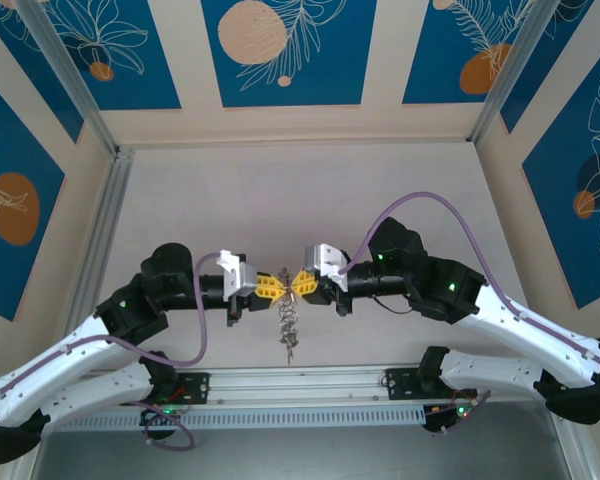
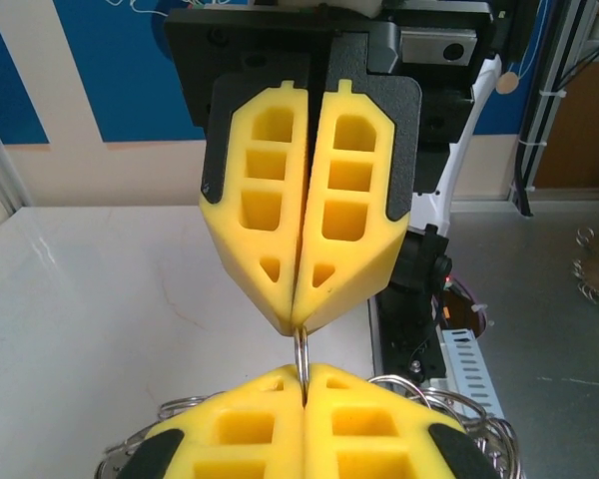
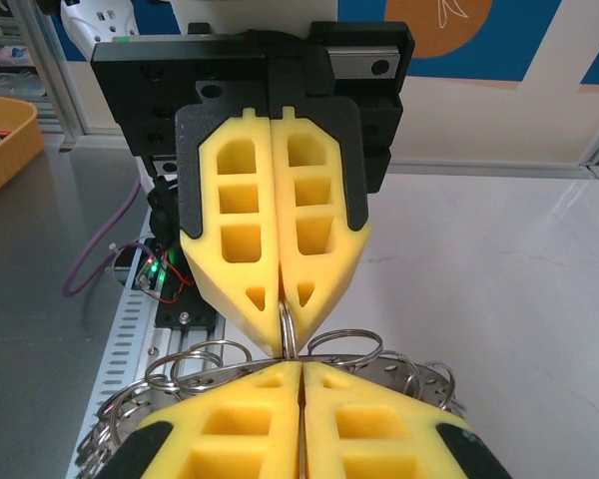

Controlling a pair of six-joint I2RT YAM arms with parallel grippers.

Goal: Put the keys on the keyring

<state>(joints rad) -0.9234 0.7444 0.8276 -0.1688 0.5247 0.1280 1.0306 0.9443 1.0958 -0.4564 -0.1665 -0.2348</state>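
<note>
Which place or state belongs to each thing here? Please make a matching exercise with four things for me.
Things:
1. left tool
2. right tool
3. keyring
4. table

Descriptions:
a. pale surface beneath the arms
b. shut, on the right in the top view
c. silvery, hanging between the two tools
d. shut, on the left in the top view

Pairs: 1-d, 2-b, 3-c, 4-a

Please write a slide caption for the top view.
Left gripper and right gripper meet tip to tip, both gripping the keyring over the table.
</note>
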